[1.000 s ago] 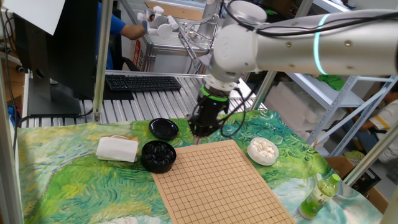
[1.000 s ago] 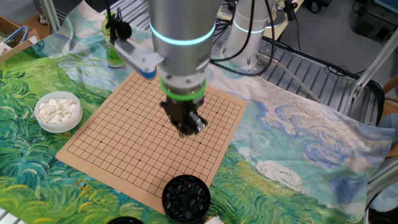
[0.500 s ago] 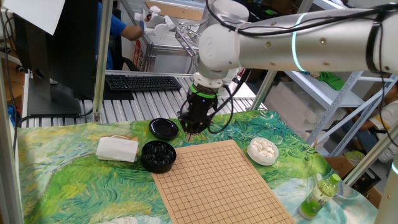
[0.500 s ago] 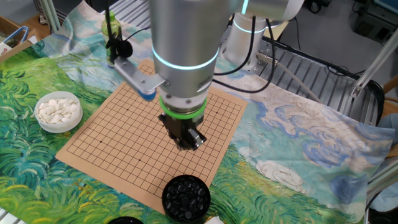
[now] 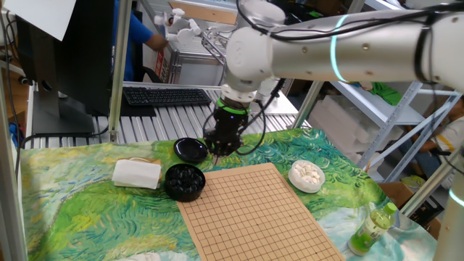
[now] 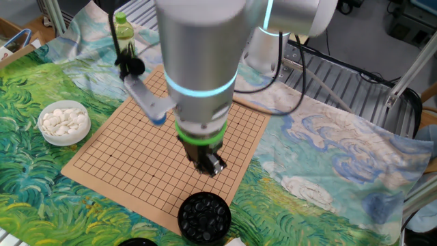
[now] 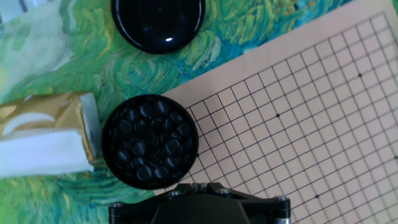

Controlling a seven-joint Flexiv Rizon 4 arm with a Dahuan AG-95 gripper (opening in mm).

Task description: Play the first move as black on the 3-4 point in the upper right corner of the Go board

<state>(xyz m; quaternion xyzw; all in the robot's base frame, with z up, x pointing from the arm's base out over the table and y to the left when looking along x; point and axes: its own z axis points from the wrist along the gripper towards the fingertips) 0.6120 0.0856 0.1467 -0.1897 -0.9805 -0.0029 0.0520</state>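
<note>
hanging nose-down over the near corner of the go board (image 5: 250, 210), the gripper (image 5: 220, 151) has its fingers pressed together with nothing visible between them. the black stones (image 7: 149, 142) lie heaped in their round bowl (image 6: 203, 217) on the board's corner, overlapping its edge, beside a folded white cloth (image 5: 136, 173). the grid itself carries no stone, and a bowl of white stones (image 5: 306, 175) sits off the opposite side.

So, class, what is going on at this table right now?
A robot arm hangs its gripper over the near edge of an empty Go board, beside the bowl of black stones. The fingers are shut, and no stone can be seen in them. The white stones sit in their own bowl across the board.
</note>
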